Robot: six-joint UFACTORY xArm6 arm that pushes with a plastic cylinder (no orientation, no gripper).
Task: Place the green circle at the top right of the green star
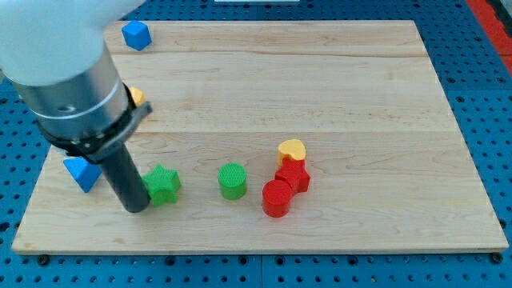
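Note:
The green circle (232,181) stands on the wooden board (320,88) a little below centre. The green star (164,185) lies to its left, with a gap between them. My tip (136,207) rests on the board right at the star's left edge, touching or nearly touching it. The rod rises from there to the large grey arm body at the view's top left.
A red circle (277,198), a red star (294,175) and a yellow heart (292,150) cluster right of the green circle. A blue triangle (81,172) lies at the left edge. A blue cube (136,34) is top left. A yellow block (137,97) peeks from behind the arm.

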